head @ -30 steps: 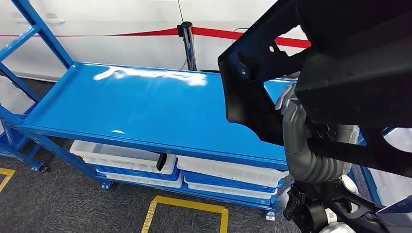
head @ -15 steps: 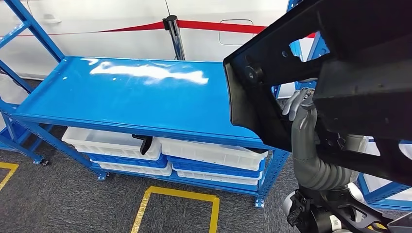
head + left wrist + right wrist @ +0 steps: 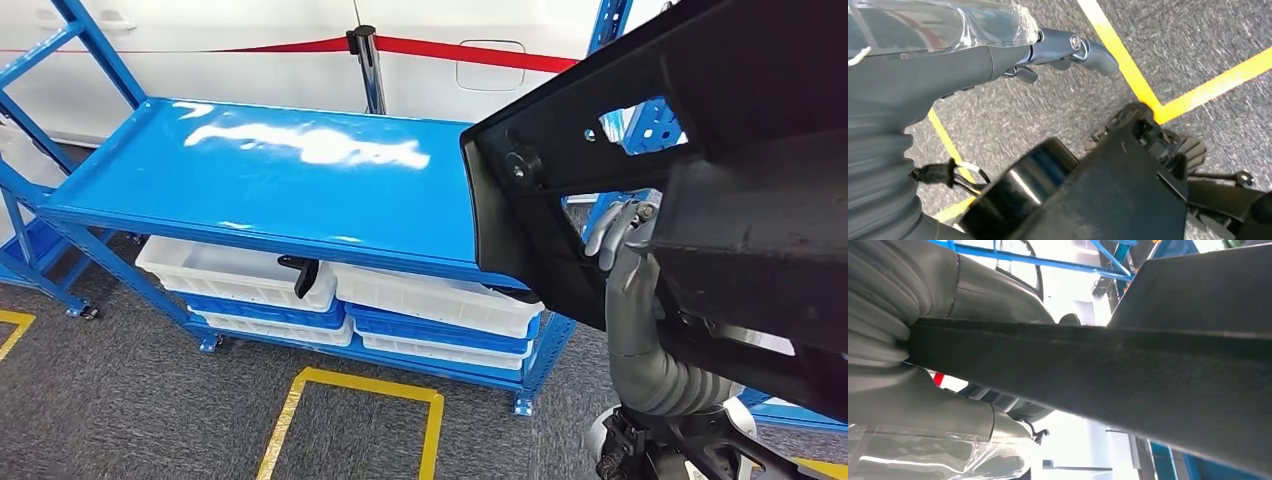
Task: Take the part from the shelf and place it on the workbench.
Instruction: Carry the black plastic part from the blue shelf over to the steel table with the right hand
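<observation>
The part (image 3: 700, 150), a big black panel, rides high on my right side, its long axis slanting from upper right down toward the blue shelf (image 3: 300, 190), its lower corner just over the shelf's near right end. My right hand (image 3: 615, 225) sits beneath it, fingers wrapped on a dark bar of it in the right wrist view. My left hand (image 3: 1068, 50) hangs over the floor, fingers loose, holding nothing. I judge the right arm must carry it across.
</observation>
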Robot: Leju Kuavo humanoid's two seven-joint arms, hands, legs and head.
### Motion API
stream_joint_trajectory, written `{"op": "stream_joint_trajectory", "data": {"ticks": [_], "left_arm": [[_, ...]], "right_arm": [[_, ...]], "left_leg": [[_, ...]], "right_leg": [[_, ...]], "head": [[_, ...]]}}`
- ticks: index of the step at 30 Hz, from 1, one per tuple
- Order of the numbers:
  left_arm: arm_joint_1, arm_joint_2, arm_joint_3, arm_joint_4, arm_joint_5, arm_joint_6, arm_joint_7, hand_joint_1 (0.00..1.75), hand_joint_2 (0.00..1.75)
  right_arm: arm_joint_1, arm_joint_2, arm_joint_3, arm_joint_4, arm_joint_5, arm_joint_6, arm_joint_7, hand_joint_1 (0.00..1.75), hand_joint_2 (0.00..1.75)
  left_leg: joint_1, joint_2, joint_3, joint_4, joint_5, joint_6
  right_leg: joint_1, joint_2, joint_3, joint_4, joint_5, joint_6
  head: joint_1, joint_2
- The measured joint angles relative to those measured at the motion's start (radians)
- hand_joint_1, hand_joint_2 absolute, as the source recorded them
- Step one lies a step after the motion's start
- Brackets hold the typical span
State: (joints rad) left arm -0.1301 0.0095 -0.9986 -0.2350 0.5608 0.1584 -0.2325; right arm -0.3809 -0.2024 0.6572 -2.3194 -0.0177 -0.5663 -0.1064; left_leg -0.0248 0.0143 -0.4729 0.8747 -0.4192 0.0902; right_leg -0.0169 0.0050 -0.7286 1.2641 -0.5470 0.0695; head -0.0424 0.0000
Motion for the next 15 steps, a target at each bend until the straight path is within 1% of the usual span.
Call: {"op": "stream_joint_trajectory", "data": {"ticks": [1,2,3,4,5,6,7,8,9,10,11,13,14,15], "left_arm": [[0.000,-0.001,-0.001,0.000,0.000,0.000,-0.001,0.00,1.75],[-0.001,-0.002,-0.002,0.000,0.000,0.000,-0.001,0.00,1.75],[-0.003,-0.002,-0.003,0.000,0.000,0.000,-0.002,0.00,1.75],[-0.005,-0.003,-0.003,0.000,-0.001,0.000,-0.002,0.00,1.75],[-0.007,-0.003,-0.004,0.000,-0.001,0.000,-0.002,0.00,1.75],[-0.008,-0.003,-0.006,0.000,-0.001,0.000,-0.002,0.00,1.75],[-0.009,-0.003,-0.008,0.000,-0.001,0.000,-0.002,0.00,1.75],[-0.008,-0.004,-0.010,0.000,-0.002,0.000,-0.002,0.00,1.75],[-0.007,-0.004,-0.011,0.000,-0.002,0.000,-0.002,0.00,1.75],[-0.007,-0.004,-0.012,0.000,-0.002,0.000,-0.002,0.00,1.75],[-0.009,-0.004,-0.014,0.000,-0.002,0.000,-0.002,0.00,1.75],[-0.015,-0.005,-0.016,-0.001,-0.001,0.000,-0.002,0.00,1.75],[-0.018,-0.006,-0.017,-0.002,-0.002,0.000,-0.002,0.00,1.75],[-0.021,-0.006,-0.017,-0.003,-0.002,0.000,-0.001,0.00,1.75]], "right_arm": [[0.002,0.000,0.000,0.000,0.007,-0.004,0.000,1.75,1.75],[0.005,0.000,-0.001,0.000,0.017,-0.008,0.001,1.75,1.75],[0.007,0.000,-0.002,-0.001,0.027,-0.013,0.001,1.75,1.75],[0.009,0.000,-0.004,-0.001,0.034,-0.016,0.001,1.75,1.75],[0.012,-0.001,-0.004,-0.003,0.040,-0.019,0.002,1.75,1.75],[0.016,-0.001,-0.005,-0.005,0.043,-0.020,0.002,1.75,1.75],[0.019,-0.001,-0.005,-0.007,0.045,-0.021,0.002,1.75,1.75],[0.021,-0.002,-0.006,-0.009,0.047,-0.021,0.002,1.75,1.75],[0.022,-0.002,-0.006,-0.010,0.048,-0.021,0.003,1.75,1.75],[0.022,-0.002,-0.006,-0.011,0.049,-0.022,0.004,1.75,1.75],[0.023,-0.002,-0.007,-0.012,0.052,-0.022,0.006,1.75,1.75],[0.024,-0.002,-0.010,-0.016,0.058,-0.023,0.012,1.75,1.75],[0.026,-0.002,-0.011,-0.018,0.062,-0.023,0.015,1.75,1.75],[0.028,-0.002,-0.012,-0.018,0.064,-0.023,0.017,1.75,1.75]], "left_leg": [[0.007,-0.004,-0.006,0.007,0.000,-0.007],[0.015,-0.010,-0.014,0.019,-0.002,-0.016],[0.021,-0.016,-0.022,0.034,-0.008,-0.027],[0.024,-0.022,-0.034,0.055,-0.015,-0.038],[0.025,-0.029,-0.046,0.074,-0.022,-0.046],[0.025,-0.033,-0.057,0.087,-0.026,-0.052],[0.024,-0.038,-0.065,0.096,-0.028,-0.054],[0.026,-0.041,-0.069,0.099,-0.029,-0.054],[0.027,-0.041,-0.072,0.108,-0.033,-0.056],[0.028,-0.038,-0.082,0.130,-0.046,-0.060],[0.030,-0.035,-0.101,0.173,-0.070,-0.065],[0.034,-0.028,-0.163,0.307,-0.134,-0.076],[0.035,-0.027,-0.193,0.370,-0.157,-0.078],[0.036,-0.026,-0.209,0.406,-0.165,-0.078]], "right_leg": [[-0.006,0.000,0.021,-0.023,0.013,0.009],[-0.013,0.001,0.062,-0.083,0.038,0.019],[-0.020,0.008,0.107,-0.155,0.058,0.031],[-0.025,0.018,0.143,-0.213,0.071,0.034],[-0.027,0.026,0.161,-0.246,0.075,0.027],[-0.026,0.031,0.163,-0.253,0.070,0.015],[-0.024,0.029,0.158,-0.246,0.068,0.000],[-0.024,0.021,0.155,-0.243,0.068,-0.012],[-0.024,0.016,0.155,-0.243,0.069,-0.018],[-0.025,0.010,0.155,-0.244,0.070,-0.023],[-0.026,0.003,0.154,-0.244,0.071,-0.026],[-0.026,-0.011,0.153,-0.244,0.072,-0.029],[-0.026,-0.019,0.153,-0.244,0.071,-0.029],[-0.026,-0.027,0.153,-0.244,0.071,-0.029]], "head": [[0.000,0.000],[0.000,0.000],[0.000,0.000],[0.002,0.000],[0.003,0.000],[0.003,0.000],[0.003,0.000],[0.001,0.000],[0.000,0.000],[-0.001,0.000],[-0.002,0.000],[-0.004,0.000],[-0.004,0.000],[-0.004,0.000]]}}
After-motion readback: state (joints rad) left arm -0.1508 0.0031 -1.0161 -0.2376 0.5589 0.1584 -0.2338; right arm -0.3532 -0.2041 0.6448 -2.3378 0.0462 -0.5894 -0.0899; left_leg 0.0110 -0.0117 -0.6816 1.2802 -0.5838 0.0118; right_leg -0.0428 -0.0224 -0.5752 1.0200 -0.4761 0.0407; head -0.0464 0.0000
